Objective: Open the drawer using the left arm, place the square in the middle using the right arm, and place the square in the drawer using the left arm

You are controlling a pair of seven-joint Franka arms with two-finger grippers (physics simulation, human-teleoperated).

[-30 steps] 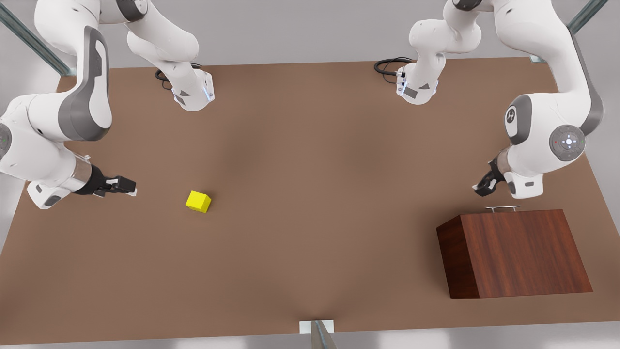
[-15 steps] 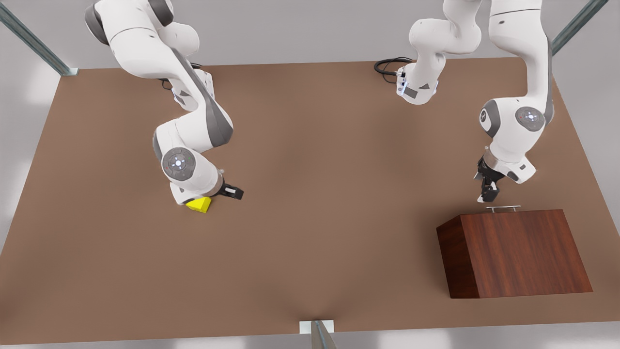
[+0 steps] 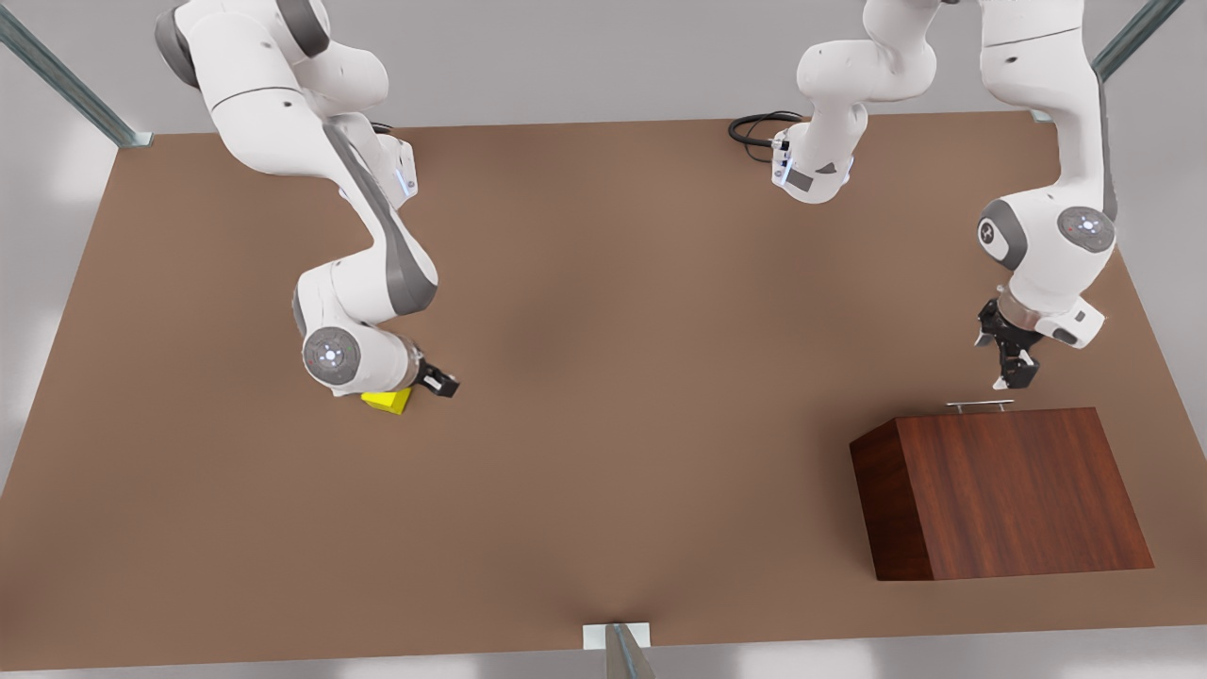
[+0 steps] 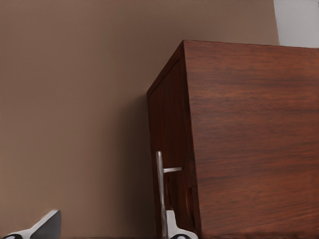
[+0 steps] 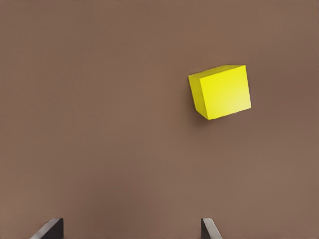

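Note:
The square (image 3: 390, 403) is a small yellow cube on the table at the front view's left, partly hidden behind my right arm's wrist. My right gripper (image 3: 438, 382) hovers just beside it, open and empty; in the right wrist view the square (image 5: 220, 91) lies ahead of and to one side of the gripper (image 5: 130, 230). The drawer (image 3: 1000, 422) is shut in the wood-grain box at the front view's right, silver handle (image 3: 979, 405) facing the arms. My left gripper (image 3: 1011, 372) hangs open just above the handle's right end. The handle (image 4: 160, 191) sits close to one fingertip (image 4: 178, 232).
The brown tabletop (image 3: 622, 377) stretches wide between cube and box. Both arm bases (image 3: 377, 174) (image 3: 811, 170) stand at the far edge with black cables. A metal post (image 3: 622, 651) rises at the near edge.
My left gripper has moved toward the front view's right, over the handle's end. My right arm's wrist has shifted slightly left, still hovering by the square. Square and box have not moved.

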